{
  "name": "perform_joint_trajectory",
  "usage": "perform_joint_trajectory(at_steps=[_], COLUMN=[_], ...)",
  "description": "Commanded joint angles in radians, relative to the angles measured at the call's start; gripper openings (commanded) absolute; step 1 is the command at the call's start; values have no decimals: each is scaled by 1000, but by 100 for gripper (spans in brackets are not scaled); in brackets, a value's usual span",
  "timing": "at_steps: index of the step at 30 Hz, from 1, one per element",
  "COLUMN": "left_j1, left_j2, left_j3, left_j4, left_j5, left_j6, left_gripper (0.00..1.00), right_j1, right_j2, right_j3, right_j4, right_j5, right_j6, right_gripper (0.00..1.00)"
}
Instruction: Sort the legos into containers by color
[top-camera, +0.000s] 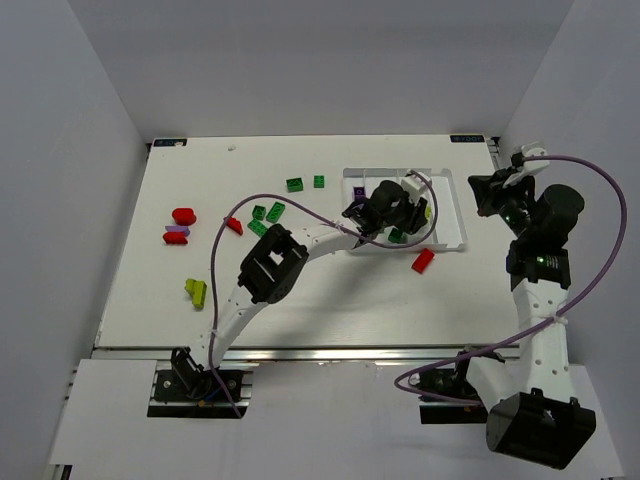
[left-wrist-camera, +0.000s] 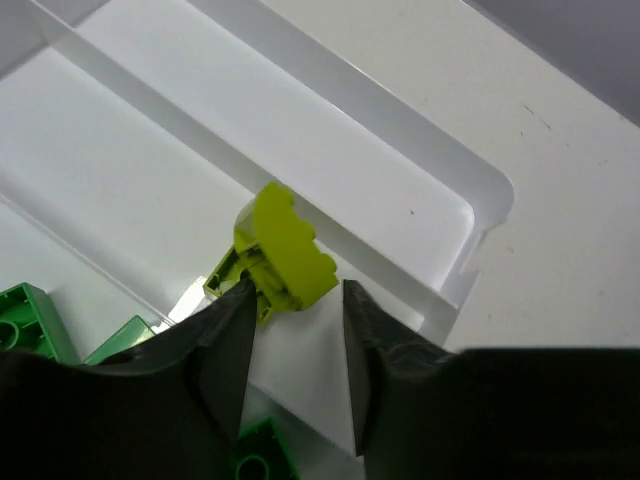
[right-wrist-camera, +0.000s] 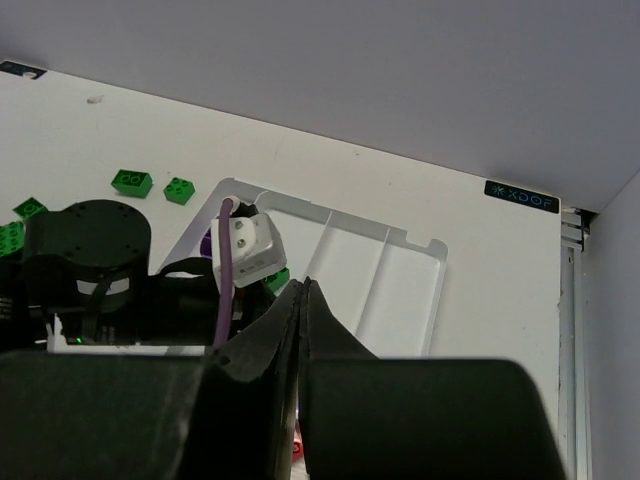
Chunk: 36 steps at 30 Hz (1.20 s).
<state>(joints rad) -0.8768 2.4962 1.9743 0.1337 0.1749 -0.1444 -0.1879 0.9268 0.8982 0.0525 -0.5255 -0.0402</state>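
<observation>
The white tray with its long containers sits at the table's back right. My left gripper hangs over it, open. In the left wrist view a yellow-green lego lies tilted against a divider of the tray, just past the left gripper; it touches the left fingertip and stands clear of the right one. Green legos lie in the neighbouring container. My right gripper is raised right of the tray; in its wrist view the right gripper is shut on nothing.
Loose on the table are green legos, red ones, a purple-and-red pair and a yellow-green one. A red lego lies just in front of the tray. A purple lego sits in the tray's left container.
</observation>
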Motion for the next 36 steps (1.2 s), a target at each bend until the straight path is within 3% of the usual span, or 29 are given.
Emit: perform_joint_trajectory(at_steps=[1,5,11,14,15,16,18,19,21,22,23,25,26,28,29,31,32,36], left_j1=[-13,-11,-16,-17,-13,-10,15,27,73,91,114,200,263,318,341,395,406,429], left_j2=[0,27,-25,-137,-172,-248,-334,-430,-537,-589,-690,-776,-848,-913,-942,-1003,-1022,-1036], left_j3=[98,141,109,8,-21,-52,-159,-199,-340,-388,-431,-529,-558,-656,-690,-784,-817,-893], left_j4=[3,-2,6,14,-6,-19,-67,-84,-127,-156,-187,-285,-349,-387,-399,-407,-392,-322], left_j5=[-98,-138,-155,-225,-247,-265,-290,-295,-285,-288,-287,-235,-215,-176,-176,-190,-210,-219], left_j6=[-24,-29,-21,2,9,15,23,14,5,-7,-52,-116,-130,-132,-127,-127,-144,-158], left_gripper=[52,65,66,64,61,46,25,10,8,11,20,45,67,77,85,86,91,93], right_j1=[-25,-47,-61,-68,-76,-79,-82,-82,-81,-79,-70,-44,-4,56,143,259,363,524], right_j2=[-32,-32,-26,-20,-16,-13,0,7,38,50,75,90,93,96,105,125,153,240], right_j3=[4,-1,-5,-7,-7,-5,-5,-8,-15,-21,-25,-19,-13,-1,11,48,57,100], right_j4=[50,53,58,53,46,41,35,30,40,62,67,37,20,-22,-95,-164,-205,-258], right_j5=[-74,-116,-157,-215,-243,-278,-376,-413,-598,-655,-733,-732,-675,-598,-490,-356,-229,-42], right_j6=[33,33,65,54,48,43,11,7,-12,-10,-9,-38,-82,-134,-165,-256,-274,-320], right_gripper=[0,0,1,19,41,56,89,89,89,89,89,89,88,86,85,81,79,70])
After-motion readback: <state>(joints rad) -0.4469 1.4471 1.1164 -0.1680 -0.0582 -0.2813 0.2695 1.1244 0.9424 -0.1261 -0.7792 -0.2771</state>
